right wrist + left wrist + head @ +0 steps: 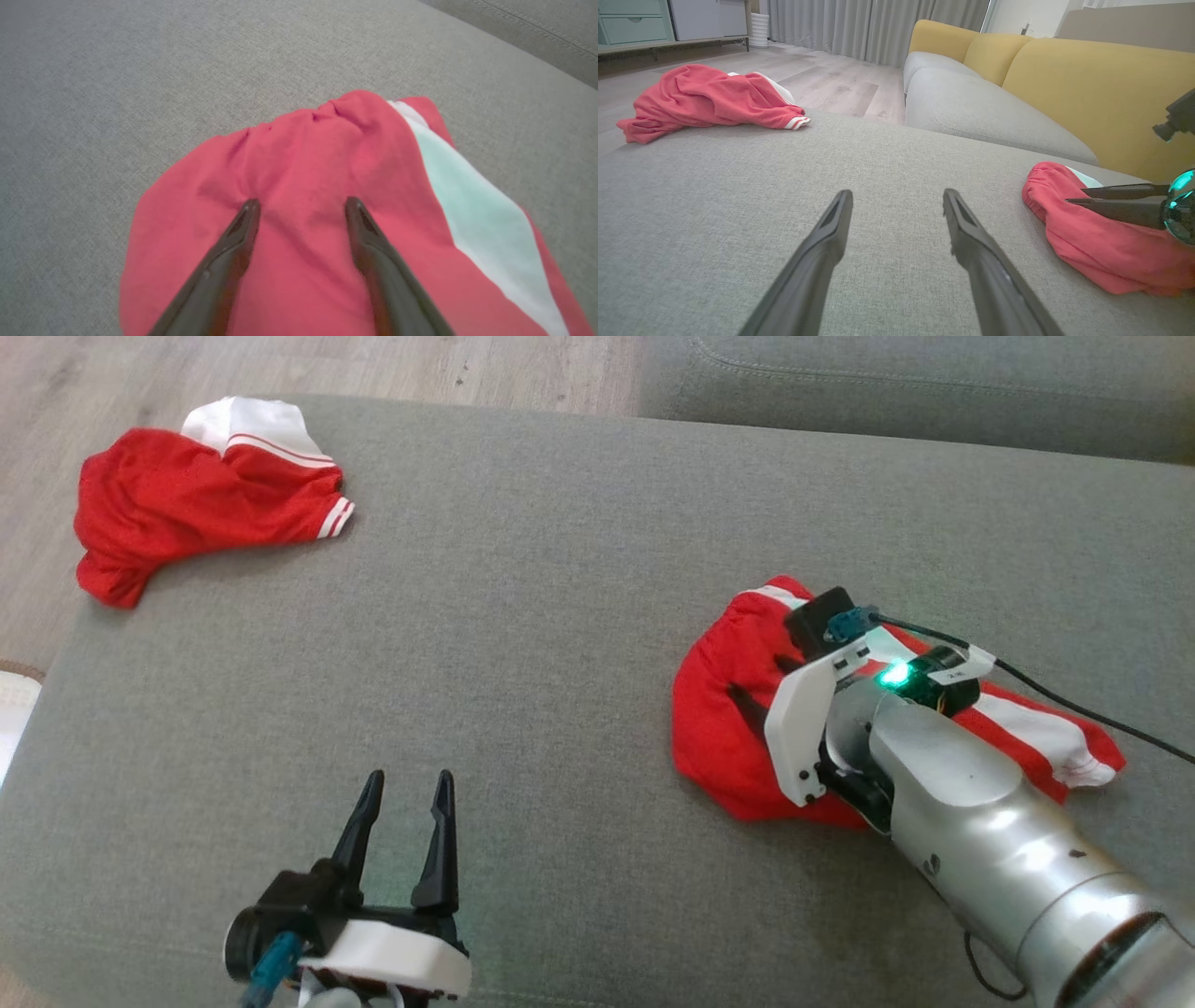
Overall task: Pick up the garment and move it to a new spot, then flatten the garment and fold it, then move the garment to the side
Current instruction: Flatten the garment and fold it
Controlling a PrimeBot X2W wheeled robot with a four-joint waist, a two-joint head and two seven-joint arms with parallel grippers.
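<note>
- The grey cushion point(560, 663) point(738, 210) point(93, 93) is a broad, flat, woven surface, and everything else is placed against it.
- A sofa point(1087, 79) with yellow backs and grey seats stands just beyond the cushion's far edge.
- Pale wood floor point(373, 364) point(831, 79) shows past the cushion's far left corner.
- The right arm point(980, 821), silver with a white wrist bracket, reaches in over the cushion's near right part.
- The red garment point(719, 709) point(1087, 252) point(303, 154), which has a white panel, lies crumpled on the cushion's right half, partly under that arm.
- A second red garment point(187, 504) point(705, 98), with white striped trim, is heaped on the cushion's far left corner and droops over its edge.
- The right gripper point(301, 205) point(1074, 195) points down at the red garment with its jaws spread wide. Both tips touch the cloth, which puckers around them, and nothing is clamped.
- The left gripper point(411, 777) point(897, 193) hangs over the cushion's near left part. Its jaws are wide apart and empty, above bare fabric and well apart from both garments.
- A black cable point(1074, 709) runs from the right wrist across the cushion's right side.
- A green light point(894, 675) glows on that wrist, above the cushion's right half.
</note>
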